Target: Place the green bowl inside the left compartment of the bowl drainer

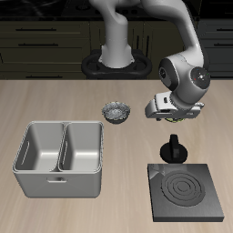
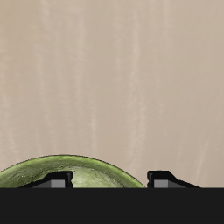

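The green bowl (image 2: 61, 173) fills the edge of the wrist view, olive outside and yellowish-green inside. My gripper (image 2: 111, 180) is open. One fingertip (image 2: 58, 180) lies over the bowl's inside and the other stands just past its rim, over bare table. In the exterior view my gripper (image 1: 171, 116) hangs above the table, behind the stove plate. A dark shape (image 1: 173, 149) sits on the table below it; this is the stove's knob, not the bowl. The grey bowl drainer (image 1: 56, 175) stands far off across the table. Both its wells, the left compartment included, hold nothing.
A grey-white speckled bowl (image 1: 116, 111) sits behind the drainer, toward the middle of the table. The flat black stove plate (image 1: 185, 191) lies near the front edge, just in front of the dark shape.
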